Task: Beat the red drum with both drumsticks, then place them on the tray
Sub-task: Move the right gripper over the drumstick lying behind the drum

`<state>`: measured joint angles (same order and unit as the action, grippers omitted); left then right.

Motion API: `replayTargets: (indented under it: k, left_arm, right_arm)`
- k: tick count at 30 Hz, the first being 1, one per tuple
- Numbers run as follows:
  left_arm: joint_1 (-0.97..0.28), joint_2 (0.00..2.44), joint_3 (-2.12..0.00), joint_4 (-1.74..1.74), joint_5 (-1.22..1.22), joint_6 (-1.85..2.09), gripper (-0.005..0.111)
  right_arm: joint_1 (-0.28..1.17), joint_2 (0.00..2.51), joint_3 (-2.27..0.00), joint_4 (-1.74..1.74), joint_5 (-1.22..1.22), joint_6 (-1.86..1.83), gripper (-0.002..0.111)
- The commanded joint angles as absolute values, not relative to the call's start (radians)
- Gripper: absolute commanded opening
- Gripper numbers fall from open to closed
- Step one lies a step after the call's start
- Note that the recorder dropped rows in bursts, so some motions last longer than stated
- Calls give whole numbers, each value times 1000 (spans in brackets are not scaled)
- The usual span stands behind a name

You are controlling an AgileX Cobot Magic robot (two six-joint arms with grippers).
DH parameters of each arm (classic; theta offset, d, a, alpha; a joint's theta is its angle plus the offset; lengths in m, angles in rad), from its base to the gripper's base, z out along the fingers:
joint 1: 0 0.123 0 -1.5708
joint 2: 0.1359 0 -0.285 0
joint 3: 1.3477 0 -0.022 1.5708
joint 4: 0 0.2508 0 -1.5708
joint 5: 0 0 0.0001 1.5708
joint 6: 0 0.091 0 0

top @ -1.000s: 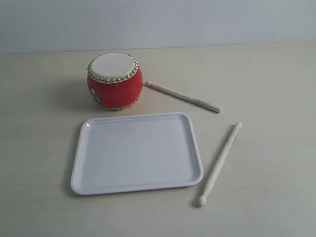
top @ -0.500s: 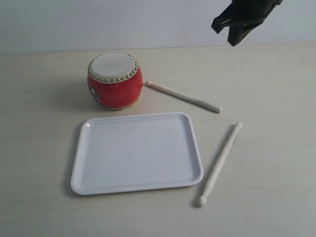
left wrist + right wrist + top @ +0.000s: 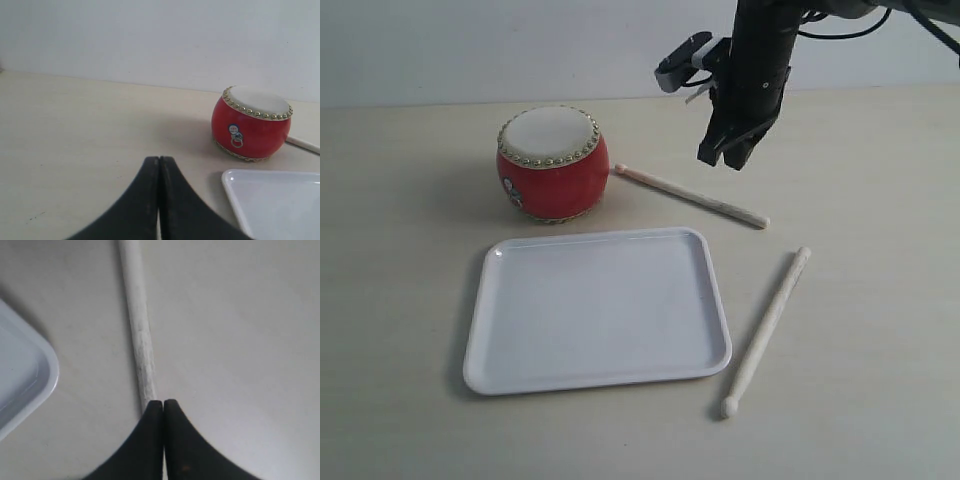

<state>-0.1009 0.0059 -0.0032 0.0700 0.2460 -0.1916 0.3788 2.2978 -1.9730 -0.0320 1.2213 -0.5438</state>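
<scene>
The red drum [image 3: 553, 163] stands upright at the back left, its cream skin ringed with gold studs; it also shows in the left wrist view [image 3: 251, 123]. One drumstick [image 3: 690, 195] lies slanted on the table just right of the drum. The other drumstick [image 3: 766, 331] lies to the right of the white tray [image 3: 597, 308]. My right gripper [image 3: 724, 158] hangs shut above the first drumstick [image 3: 139, 335], holding nothing. My left gripper [image 3: 159, 161] is shut and empty, left of the drum and the tray [image 3: 272, 205]; the exterior view does not show it.
The pale wooden table [image 3: 860, 150] ends at a light wall [image 3: 520, 50] behind the drum. The right arm [image 3: 755, 60] comes down from the top of the exterior view. A corner of the tray [image 3: 25, 375] lies close beside the drumstick under the right gripper.
The right arm has come down from the top right edge to just above the drumstick beside the drum. At first no arm showed. Drum, tray and sticks have not moved.
</scene>
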Motion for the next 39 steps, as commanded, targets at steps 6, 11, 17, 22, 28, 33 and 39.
replayTargets:
  k: [6,11,17,22,28,33,39]
  left_arm:
    - [-98,0,0,72,246,-188,0]
    - [-98,0,0,72,246,-188,0]
    - [-98,0,0,72,246,-188,0]
    - [-98,0,0,72,246,-188,0]
    - [-98,0,0,72,246,-188,0]
    - [-98,0,0,72,246,-188,0]
    - [-98,0,0,72,246,-188,0]
  right_arm:
    - [379,2320,-1984,-10,1221,-600,48]
    - [379,2320,-1984,25,1221,-600,62]
    - [379,2329,-1984,27,1221,-600,62]
    - [379,2353,-1984,27,1221,-572,62]
    - [379,2354,-1984,23,1221,-571,62]
    - [379,2354,-1984,23,1221,-571,62]
    - [379,2354,-1984,23,1221,-571,62]
